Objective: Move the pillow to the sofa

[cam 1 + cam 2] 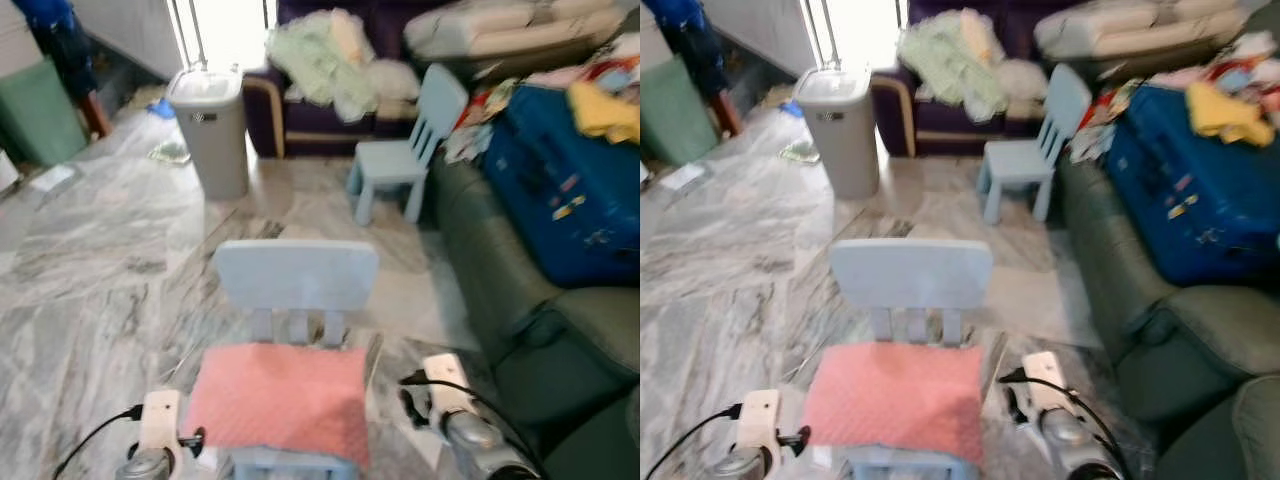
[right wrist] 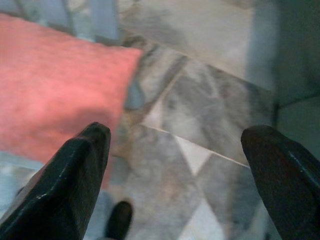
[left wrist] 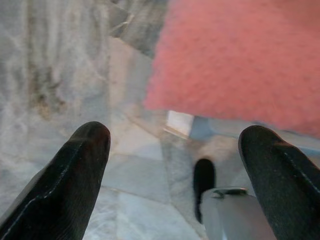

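Observation:
A flat pink pillow (image 1: 280,395) lies on the seat of a small light-blue chair (image 1: 296,275) right in front of me. My left arm is low at the pillow's left side and my right arm low at its right side. In the left wrist view my left gripper (image 3: 182,165) is open, its fingers (image 3: 75,170) over the marble floor beside the pillow (image 3: 240,60). My right gripper (image 2: 175,175) is open too, with the pillow (image 2: 55,95) just off one finger. A dark green sofa (image 1: 520,300) runs along my right.
A blue suitcase (image 1: 565,190) and loose clothes crowd the sofa's far part. A second light-blue chair (image 1: 405,150) stands ahead, a grey bin (image 1: 212,125) to its left. A dark sofa (image 1: 330,90) piled with laundry lines the back. Marble floor (image 1: 90,270) spreads left.

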